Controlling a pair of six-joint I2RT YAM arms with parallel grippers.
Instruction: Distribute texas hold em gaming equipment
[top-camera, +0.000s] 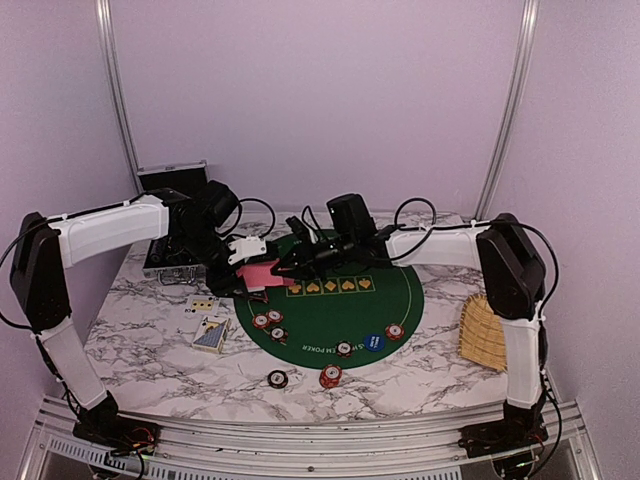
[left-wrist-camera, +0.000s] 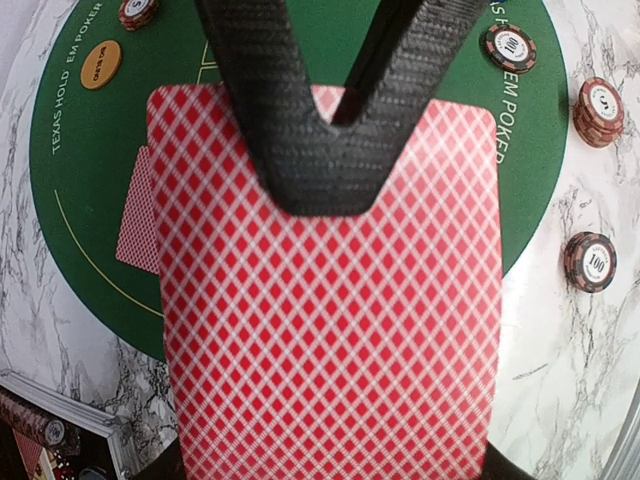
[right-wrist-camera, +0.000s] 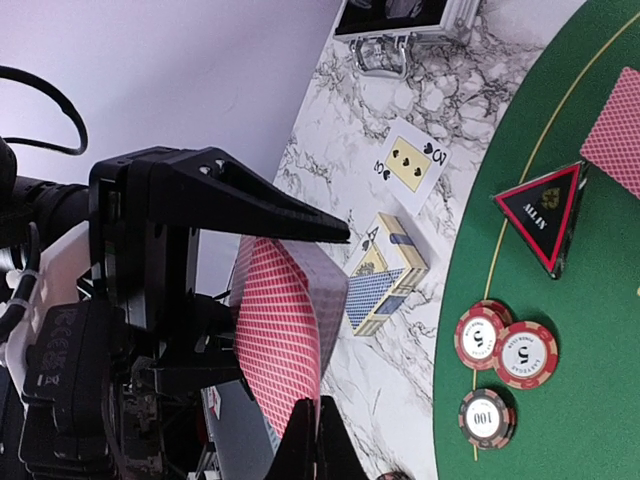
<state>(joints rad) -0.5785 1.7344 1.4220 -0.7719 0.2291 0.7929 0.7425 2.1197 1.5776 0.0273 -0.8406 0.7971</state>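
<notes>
Left gripper (left-wrist-camera: 318, 175) first: I have it gripping the red-backed cards (left-wrist-camera: 330, 340), held up off the table above the left part of the green mat (top-camera: 400, 300). Just to its right my right gripper (right-wrist-camera: 312, 445) meets it, jaws brought fully together on the right edge of those same cards, as far as I can make out. Below them, sweeping from my left: the black case (top-camera: 172, 180) stands at the back corner. A face-up three of spades (right-wrist-camera: 410, 160) and a blue-patterned pack (right-wrist-camera: 385, 285) lie on the marble table (top-camera: 140, 350) beside the mat. On the mat itself I see one face-down card (left-wrist-camera: 135, 215), the orange button (left-wrist-camera: 101, 63) and the triangular marker (right-wrist-camera: 545, 215). Three chips (right-wrist-camera: 520, 352) cluster near the mat's left edge. Further right on the mat sit a lone chip (top-camera: 344, 349), the blue chip (top-camera: 374, 342) and a red chip (top-camera: 395, 331). A black chip and a small stack of red chips (top-camera: 331, 376) lie off the mat on the marble, nearer to me. Far right lies the wicker tray (top-camera: 485, 330).
</notes>
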